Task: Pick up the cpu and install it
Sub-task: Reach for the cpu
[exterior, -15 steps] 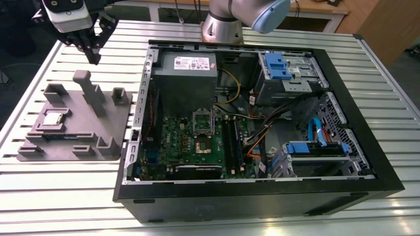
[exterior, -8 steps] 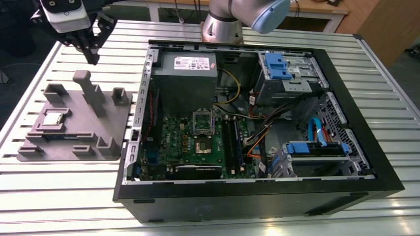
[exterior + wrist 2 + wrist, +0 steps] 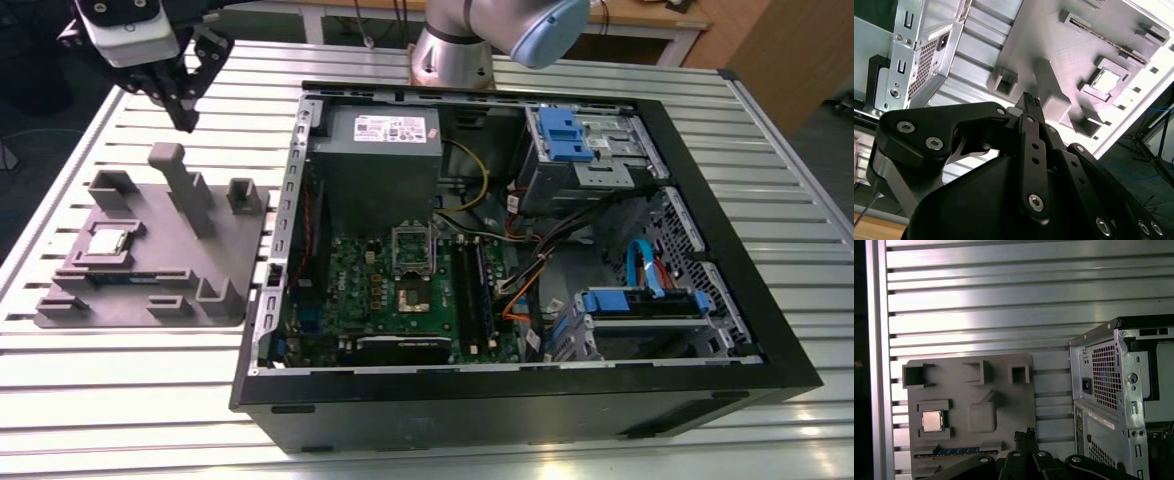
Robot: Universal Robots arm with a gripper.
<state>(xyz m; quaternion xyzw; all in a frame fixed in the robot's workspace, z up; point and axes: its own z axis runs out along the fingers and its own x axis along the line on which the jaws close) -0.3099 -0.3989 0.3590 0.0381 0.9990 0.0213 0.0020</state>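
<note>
Exterior view: my claw hangs above the slatted table, over the grey tray, well apart from it. The fingers look pressed together, with nothing between them. The cpu lies flat in a square pocket of the tray, on the side away from the open computer case; the green board sits inside that case. Second wrist view: claw tips meet, empty; the cpu shows as a bright square in its pocket, beyond a tall post on the tray. First wrist view: claw closed and empty over the tray edge; the cpu is across the tray from it, metal top up. My read on handling: light, stiff, thin, smooth metal lid so likely slippery, underside probably delicate. I'd pinch two opposite edges where the pocket walls leave gaps, level, light force.
</note>
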